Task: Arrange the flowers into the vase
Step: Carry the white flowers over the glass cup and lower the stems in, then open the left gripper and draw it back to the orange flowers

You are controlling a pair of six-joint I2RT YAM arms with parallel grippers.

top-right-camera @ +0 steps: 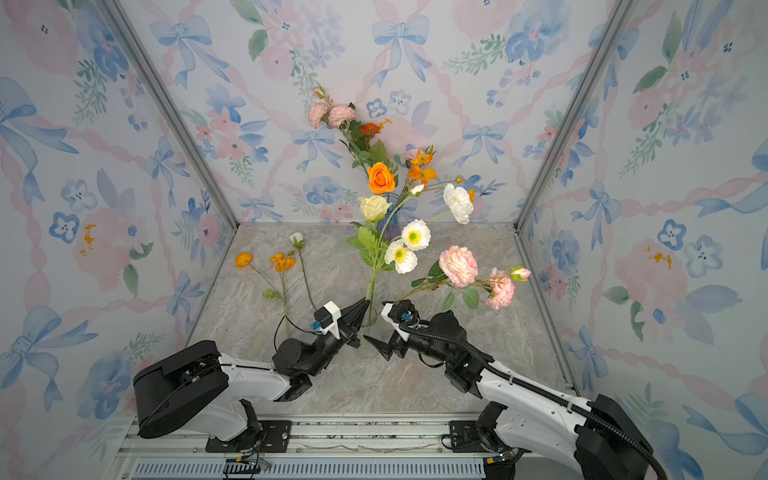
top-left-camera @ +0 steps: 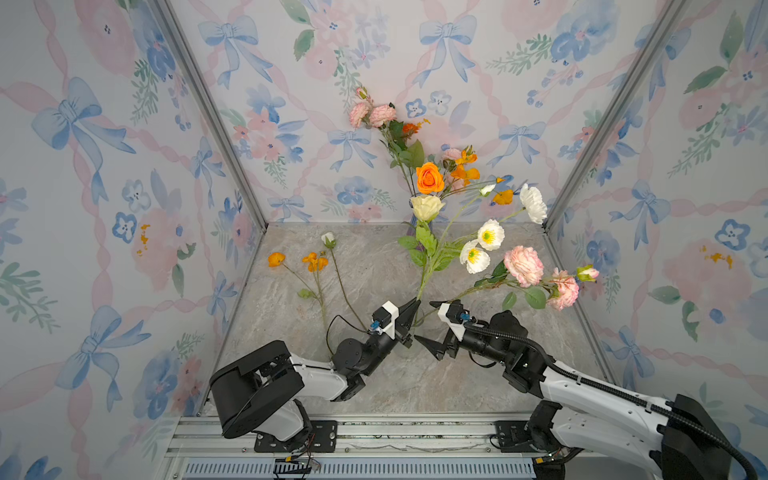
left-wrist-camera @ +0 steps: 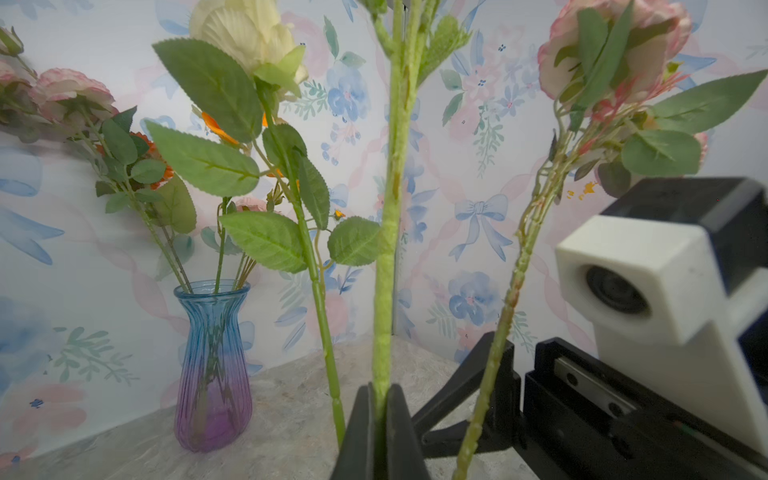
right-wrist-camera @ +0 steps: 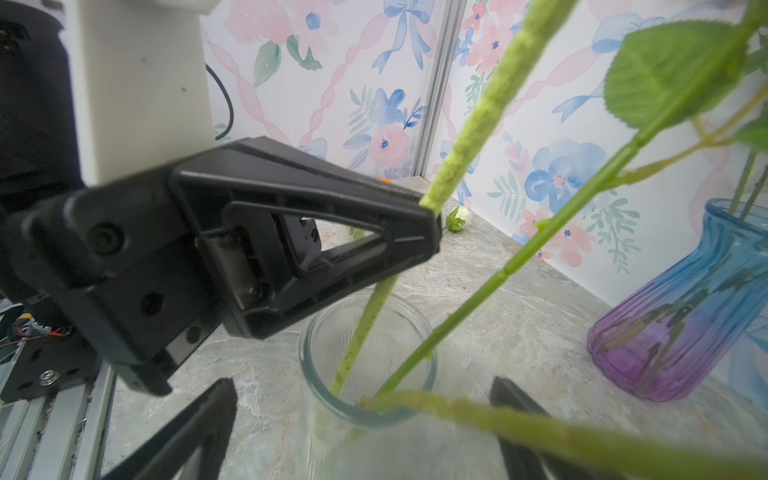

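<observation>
My left gripper (top-left-camera: 416, 303) (left-wrist-camera: 379, 395) is shut on a fuzzy pale-green flower stem (left-wrist-camera: 390, 208), whose lower end stands inside a clear glass vase (right-wrist-camera: 305, 357). A cream rose (top-left-camera: 426, 207) has its smooth stem in the same glass. White poppies (top-left-camera: 490, 235) bloom above. My right gripper (top-left-camera: 423, 321) (right-wrist-camera: 361, 382) is open, one finger on each side of the glass. The pink flower spray (top-left-camera: 523, 266) leans right, its stem end (right-wrist-camera: 374, 401) resting on the rim. At the back, a blue-and-purple vase (left-wrist-camera: 212, 365) (right-wrist-camera: 681, 316) holds pink and orange flowers (top-left-camera: 430, 178).
Two orange flowers (top-left-camera: 276, 259) (top-left-camera: 316, 262) and a white bud (top-left-camera: 328, 239) lie loose on the marble tabletop (top-left-camera: 374, 270) at the left. Papered walls with metal corner posts (top-left-camera: 582, 166) enclose the table. The left arm's black cable (top-left-camera: 332, 328) loops beside the wrist.
</observation>
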